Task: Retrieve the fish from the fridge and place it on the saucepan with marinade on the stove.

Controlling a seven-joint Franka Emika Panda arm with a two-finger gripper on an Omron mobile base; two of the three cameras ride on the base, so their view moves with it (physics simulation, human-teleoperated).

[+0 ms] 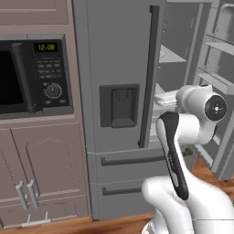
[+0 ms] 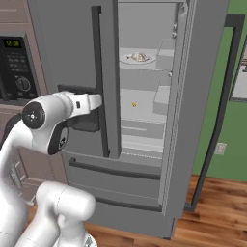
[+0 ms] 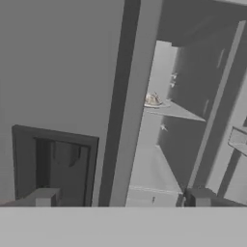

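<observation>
The fridge [image 2: 144, 120] stands with its right door swung open. The fish [image 2: 139, 57] lies on a plate [image 2: 126, 59] on its upper shelf. My gripper [image 3: 120, 197], jaws spread wide and empty, faces the closed left door's edge.

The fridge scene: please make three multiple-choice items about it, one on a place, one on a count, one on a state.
1. Where does the fish lie?
A. on a white plate on a shelf inside the fridge
B. in a bottom drawer
C. on the floor

2. How many fridge doors stand open?
A. none
B. one
C. two

3. How is the pincer?
A. shut on the fish
B. shut on a door handle
C. open, holding nothing

Answers:
1 A: the right base view shows the pale lump on the round plate on an upper shelf.
2 B: the door with the dispenser recess is shut, the other swung out.
3 C: in the hand view the fingertips stand wide apart, nothing between them.
</observation>
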